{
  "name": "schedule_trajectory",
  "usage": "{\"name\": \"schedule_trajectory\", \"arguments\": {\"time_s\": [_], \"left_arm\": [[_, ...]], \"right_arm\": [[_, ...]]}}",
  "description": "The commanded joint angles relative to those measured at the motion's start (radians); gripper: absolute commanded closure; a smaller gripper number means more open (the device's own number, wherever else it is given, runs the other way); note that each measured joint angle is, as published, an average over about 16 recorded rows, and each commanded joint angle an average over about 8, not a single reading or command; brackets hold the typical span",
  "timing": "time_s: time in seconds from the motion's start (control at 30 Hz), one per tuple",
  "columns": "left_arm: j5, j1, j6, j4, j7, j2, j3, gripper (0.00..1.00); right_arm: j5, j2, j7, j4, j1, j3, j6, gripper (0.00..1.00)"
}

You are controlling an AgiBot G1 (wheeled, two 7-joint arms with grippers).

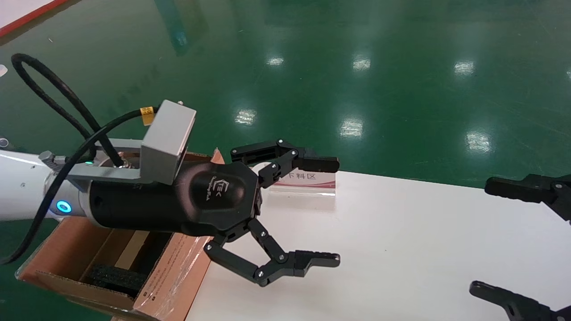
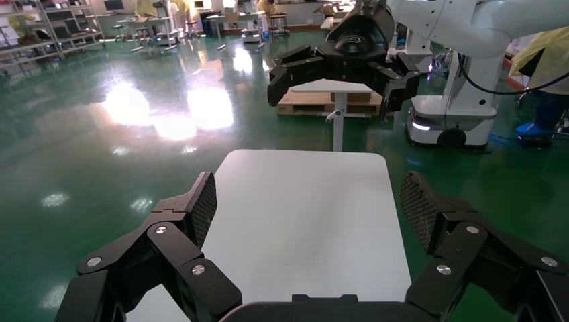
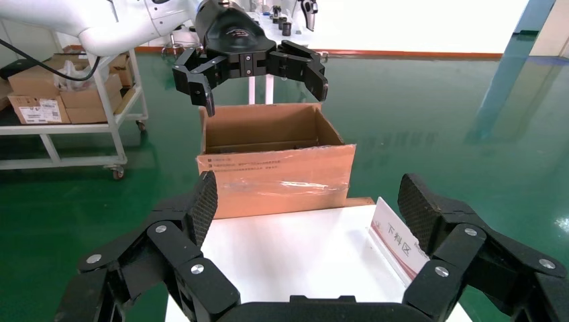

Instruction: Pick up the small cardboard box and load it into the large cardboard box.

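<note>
The large cardboard box (image 1: pixel 174 272) stands open off the table's left end, with black foam (image 1: pixel 116 276) inside; its taped flap (image 3: pixel 275 174) faces the right wrist view. The small cardboard box is out of view. My left gripper (image 1: pixel 337 211) hovers over the white table (image 1: pixel 401 232) just past the carton, open and holding nothing. In the left wrist view, only bare tabletop lies between the left gripper's (image 2: pixel 308 201) jaws. My right gripper (image 1: pixel 481 236) hangs open and empty at the table's right end, facing the left gripper (image 3: pixel 258 94) across the table.
A small red-and-white sign (image 1: pixel 308 180) stands at the table's far edge near the carton. Green floor surrounds the table. A trolley with cartons (image 3: pixel 40 94) stands well behind the large box, and another robot's base (image 2: pixel 443 127) sits beyond the table's right end.
</note>
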Motion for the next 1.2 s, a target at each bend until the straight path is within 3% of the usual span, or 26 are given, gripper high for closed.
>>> {"name": "schedule_trajectory", "arguments": {"time_s": [0.03,1.2], "left_arm": [[0.000,0.001,0.000,0.000,0.000,0.000,-0.001,0.00],[0.000,-0.001,-0.001,0.000,0.000,0.000,0.001,0.00]], "right_arm": [[0.000,0.000,0.000,0.000,0.000,0.000,0.000,0.00],[0.000,0.000,0.000,0.000,0.000,0.000,0.000,0.00]]}}
